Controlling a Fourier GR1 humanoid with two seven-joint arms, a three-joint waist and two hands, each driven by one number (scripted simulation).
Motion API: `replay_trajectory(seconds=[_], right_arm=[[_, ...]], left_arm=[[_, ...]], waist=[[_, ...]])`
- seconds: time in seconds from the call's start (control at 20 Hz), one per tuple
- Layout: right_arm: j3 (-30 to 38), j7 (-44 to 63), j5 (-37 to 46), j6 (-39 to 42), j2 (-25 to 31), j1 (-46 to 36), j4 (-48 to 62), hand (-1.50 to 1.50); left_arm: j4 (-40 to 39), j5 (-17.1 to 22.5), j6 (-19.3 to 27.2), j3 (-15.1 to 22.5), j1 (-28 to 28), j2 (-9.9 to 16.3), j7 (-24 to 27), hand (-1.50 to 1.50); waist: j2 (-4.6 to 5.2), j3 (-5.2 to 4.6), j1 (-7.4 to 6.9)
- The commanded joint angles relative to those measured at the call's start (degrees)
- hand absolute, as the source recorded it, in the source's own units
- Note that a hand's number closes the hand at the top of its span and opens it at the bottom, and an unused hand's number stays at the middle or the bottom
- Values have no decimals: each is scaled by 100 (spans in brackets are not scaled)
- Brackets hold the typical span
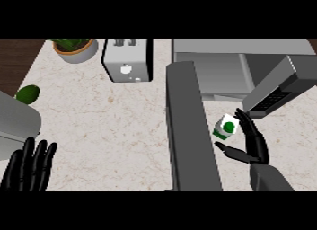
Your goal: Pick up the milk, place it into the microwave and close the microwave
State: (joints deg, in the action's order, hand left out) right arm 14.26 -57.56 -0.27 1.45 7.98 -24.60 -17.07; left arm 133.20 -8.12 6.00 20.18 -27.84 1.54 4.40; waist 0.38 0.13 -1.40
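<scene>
Your right hand (248, 143) is at lower right of the view, fingers and thumb curled partway round the milk (225, 127). The carton is white w/ a green dot and green base, tilted, sitting betw. thumb and fingers, but you're not holding it yet. It's still on the counter (107, 126).

The milk is just right of the microwave door (191, 130), which stands open and runs as a long grey slab from mid-view down to the lower edge. The microwave (240, 63) is at upper right, its cavity showing; the milk is outside it, below and in front of the opening. A dark grey panel w/ buttons (280, 92) slants at the right, just above your fingertips, close but apart from the carton.

Your left hand (29, 166) rests at lower left, fingers straight and up, holding nothing.

Other stuff: toaster (126, 60) at top centre, potted plant (74, 48) at top left, a green round item (27, 94) at left edge next to a grey object (8, 123), only partly in view.
</scene>
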Motion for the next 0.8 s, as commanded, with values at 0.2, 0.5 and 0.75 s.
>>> replay_trajectory(seconds=[0.2, 0.5, 0.75], right_arm=[[-107, -1017, 301, -7, -40, -167, 401, 150], [-392, -1023, 363, 973, -213, -202, 10, 150], [-600, -1571, 419, 1422, 190, 846, -476, 150]], left_arm=[[35, -29, 12, 96, 0, 33, -46, -150], [271, 119, 30, -134, 103, 85, -383, -150], [169, 405, -27, -381, -51, 139, -216, -150]], waist=[[8, 5, -17], [-15, -1, 44], [-48, -11, 149]])
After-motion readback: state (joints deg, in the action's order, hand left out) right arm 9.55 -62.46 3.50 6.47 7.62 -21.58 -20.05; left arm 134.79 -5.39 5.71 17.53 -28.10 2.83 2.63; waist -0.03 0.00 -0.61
